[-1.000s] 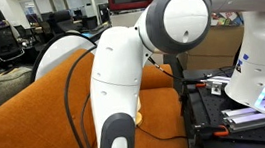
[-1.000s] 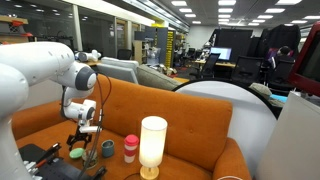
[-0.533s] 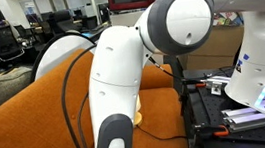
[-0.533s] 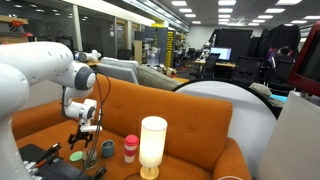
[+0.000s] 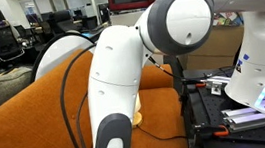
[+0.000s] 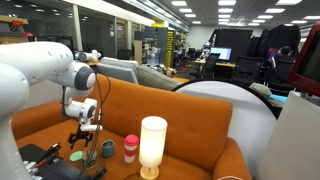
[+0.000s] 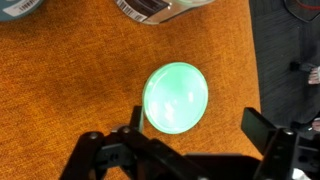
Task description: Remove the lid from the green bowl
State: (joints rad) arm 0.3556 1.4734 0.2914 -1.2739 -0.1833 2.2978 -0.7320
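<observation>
In the wrist view the green bowl (image 7: 176, 97) lies on the orange couch seat, a round pale-green disc seen from above. My gripper (image 7: 200, 135) is open above it, one finger at the disc's lower left edge and the other well off to its right. In an exterior view my gripper (image 6: 83, 138) hangs just above the green bowl (image 6: 78, 155) on the seat. In the exterior view that looks past my arm, the bowl and the gripper are out of the picture, below its bottom edge.
A dark cup (image 6: 107, 149), a red-capped jar (image 6: 130, 148) and a tall white lamp (image 6: 152, 146) stand on the seat beside the bowl. A container (image 7: 158, 8) lies beyond the bowl in the wrist view. A black edge (image 7: 285, 70) borders the seat.
</observation>
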